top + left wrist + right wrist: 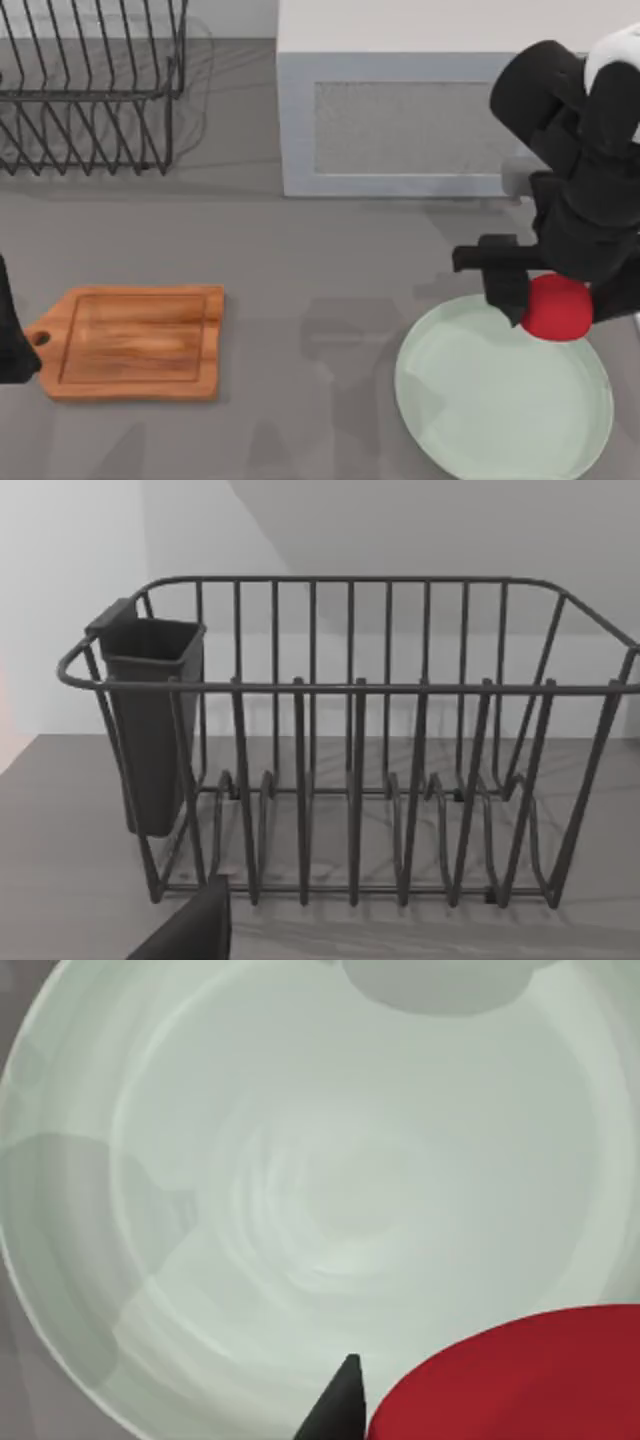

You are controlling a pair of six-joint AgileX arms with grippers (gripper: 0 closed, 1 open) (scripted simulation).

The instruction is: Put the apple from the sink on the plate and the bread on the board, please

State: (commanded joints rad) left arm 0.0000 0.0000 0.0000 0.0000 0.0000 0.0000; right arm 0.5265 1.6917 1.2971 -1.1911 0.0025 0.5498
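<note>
A rendered kitchen counter scene is showing here; a dark wire dish rack is standing at the far left of the grey table, with slots for plates and a dark cutlery cup hanging on one end of it; a pale grey block with a recessed panel, seemingly a sink unit, is sitting at the far middle; a wooden cutting board with a handle hole is lying on the left; a pale green plate is resting on the right; plain pale walls are rising behind the rack.
</note>
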